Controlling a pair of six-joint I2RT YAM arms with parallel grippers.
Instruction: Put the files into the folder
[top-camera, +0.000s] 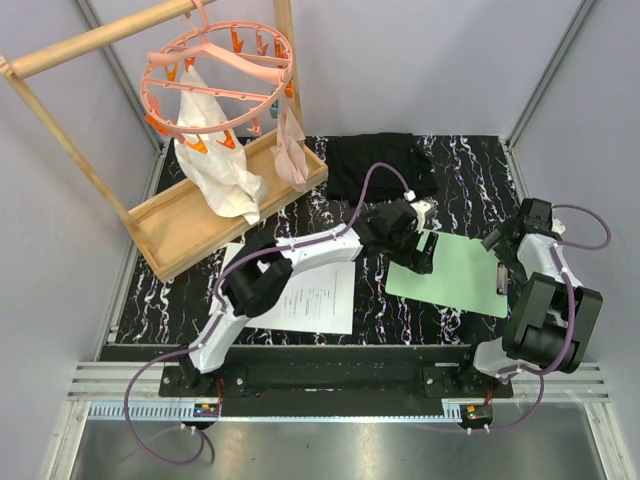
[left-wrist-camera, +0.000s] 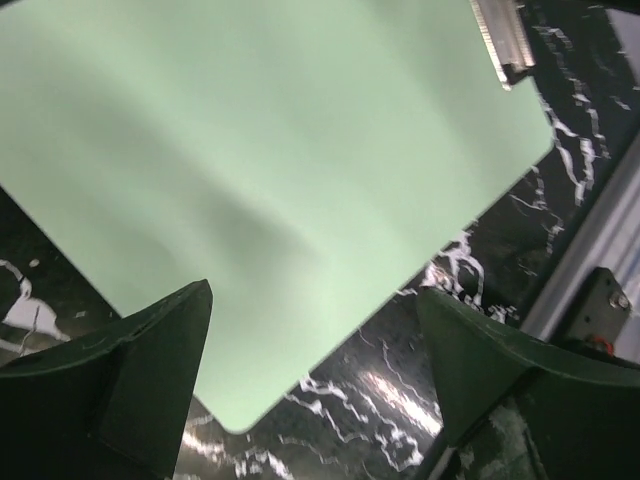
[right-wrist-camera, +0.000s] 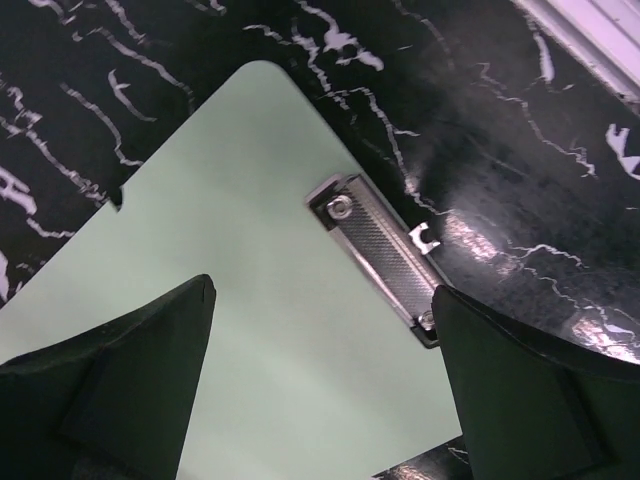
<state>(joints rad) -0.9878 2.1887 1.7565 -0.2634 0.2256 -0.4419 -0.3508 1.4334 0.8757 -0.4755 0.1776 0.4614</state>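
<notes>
The mint-green folder (top-camera: 450, 275) lies flat on the black marble table, its metal clip (top-camera: 499, 277) at the right edge. The files (top-camera: 312, 296), white sheets with printed lines, lie to its left, partly under my left arm. My left gripper (top-camera: 420, 252) is open and empty over the folder's left corner; in the left wrist view (left-wrist-camera: 315, 300) the folder (left-wrist-camera: 280, 180) fills much of the frame. My right gripper (top-camera: 497, 244) is open and empty above the clip end; in the right wrist view (right-wrist-camera: 325, 290) the clip (right-wrist-camera: 385, 255) lies just ahead of the right finger (right-wrist-camera: 530, 390).
A black folded cloth (top-camera: 380, 165) lies at the back. A wooden tray (top-camera: 180, 225) with a wooden rail and a pink peg hanger (top-camera: 215, 65) holding white cloths stands at the back left. The table's metal edge (left-wrist-camera: 590, 240) runs along the right.
</notes>
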